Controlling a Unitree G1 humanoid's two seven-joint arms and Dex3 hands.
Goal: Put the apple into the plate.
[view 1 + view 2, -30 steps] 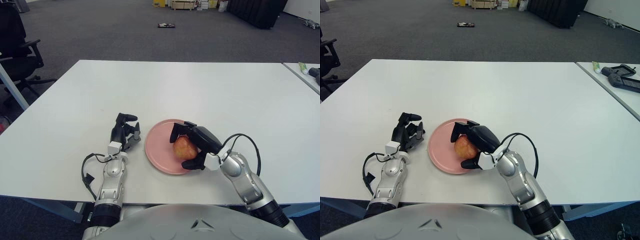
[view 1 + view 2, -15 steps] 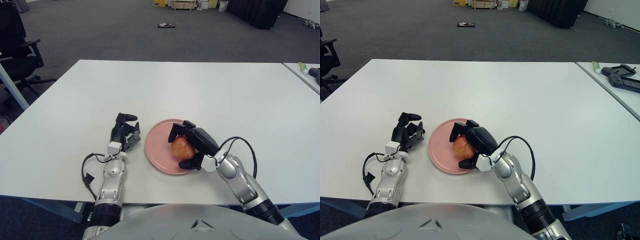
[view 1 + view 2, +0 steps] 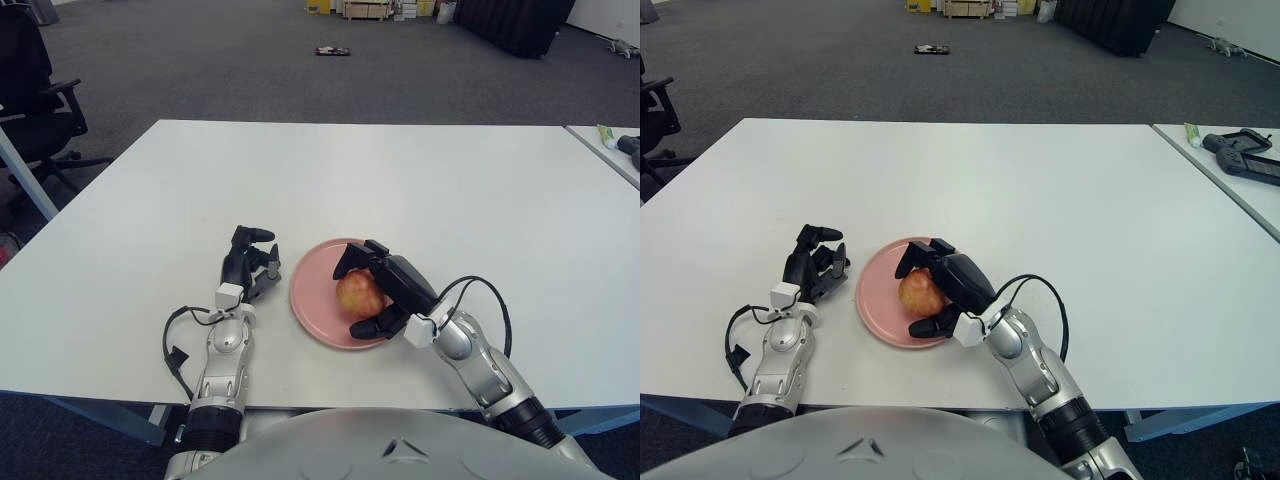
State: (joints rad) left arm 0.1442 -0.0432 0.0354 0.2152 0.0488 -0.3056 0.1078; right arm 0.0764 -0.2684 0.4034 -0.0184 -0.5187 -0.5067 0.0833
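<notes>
Letting go of the apple [image 3: 356, 291] on the pink plate [image 3: 315, 300], right robot hand [image 3: 385, 290] stays-free risk: opening unevenly could roll it off the rim onto the counter [image 3: 400, 180]. Left robot hand [image 3: 248, 268] sits curled, empty, left of the plate.

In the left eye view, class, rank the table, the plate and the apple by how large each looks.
1. White table, by far the largest.
2. Pink plate.
3. Apple, the smallest, resting on the plate by the right hand.
</notes>
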